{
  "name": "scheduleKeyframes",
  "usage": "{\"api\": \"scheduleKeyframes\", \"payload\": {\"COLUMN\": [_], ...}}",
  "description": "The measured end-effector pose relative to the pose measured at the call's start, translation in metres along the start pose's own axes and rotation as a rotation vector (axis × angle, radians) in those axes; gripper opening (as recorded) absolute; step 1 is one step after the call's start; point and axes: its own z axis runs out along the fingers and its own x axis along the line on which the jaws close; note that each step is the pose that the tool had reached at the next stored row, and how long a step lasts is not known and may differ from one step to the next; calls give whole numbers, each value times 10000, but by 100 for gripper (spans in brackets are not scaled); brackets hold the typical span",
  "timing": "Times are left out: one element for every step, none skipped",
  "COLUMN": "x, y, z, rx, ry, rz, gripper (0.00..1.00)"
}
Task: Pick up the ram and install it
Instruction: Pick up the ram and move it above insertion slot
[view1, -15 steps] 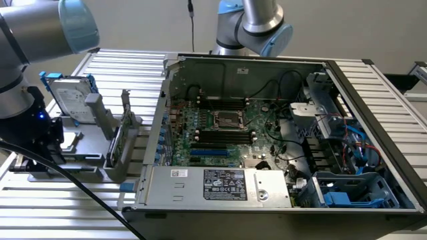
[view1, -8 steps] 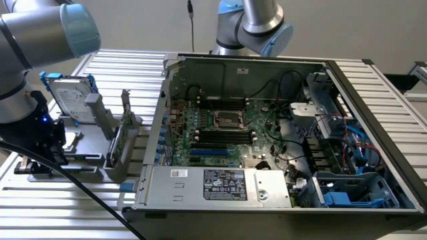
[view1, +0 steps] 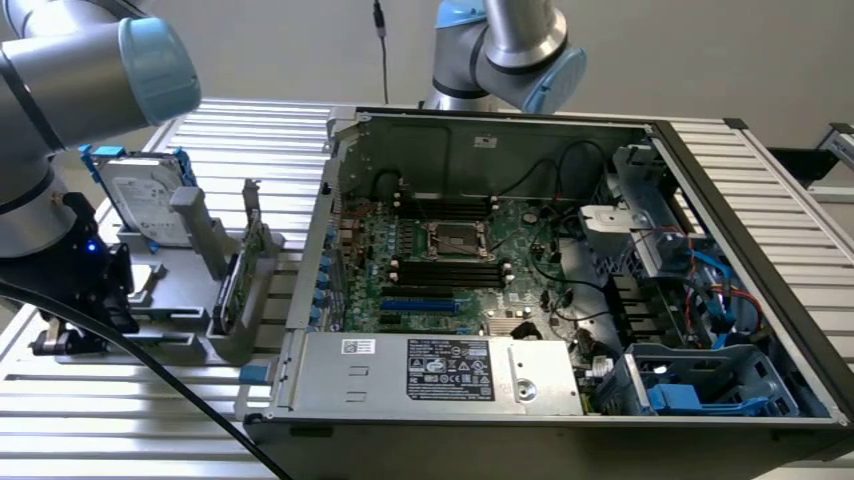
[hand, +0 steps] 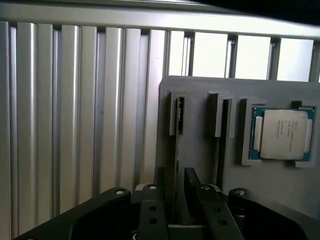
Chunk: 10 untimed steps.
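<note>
ram (hand: 179, 115) standing edge-on in grey holder (hand: 200, 145), running down between the fingers of gripper (hand: 176, 172), jaws sitting narrowly apart, straddling it, seemingly not quite clamping

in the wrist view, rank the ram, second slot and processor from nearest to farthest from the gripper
1. ram: in its slot on the holder, in line with the gap of the open gripper.
2. second slot: beside the ram's slot, a step off to the side.
3. processor: beyond the second slot, at the holder's far side.

hard drive (view1: 140, 205) upright (blue frame) | processor (hand: 284, 134) in grey holder (hand: 195, 100) | computer case (view1: 467, 150) open
</note>
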Motion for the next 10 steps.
{"api": "scheduleKeyframes", "payload": {"x": [2,3,5,7,8,8,8,9,10,13], "y": [0,0,0,0,0,-1,-1,-1,-1,-1], "z": [11,22,33,41,49,56,61,63,64,66], "rx": [1,1,2,1,2,5,8,8,8,7], "ry": [-17,-34,-57,-82,-111,-146,-184,-221,-251,-276], "rz": [-1,-1,-2,-3,-3,-4,-4,-5,-5,-6], "gripper": [30,30,30,30,30,30,30,30,30,30]}}
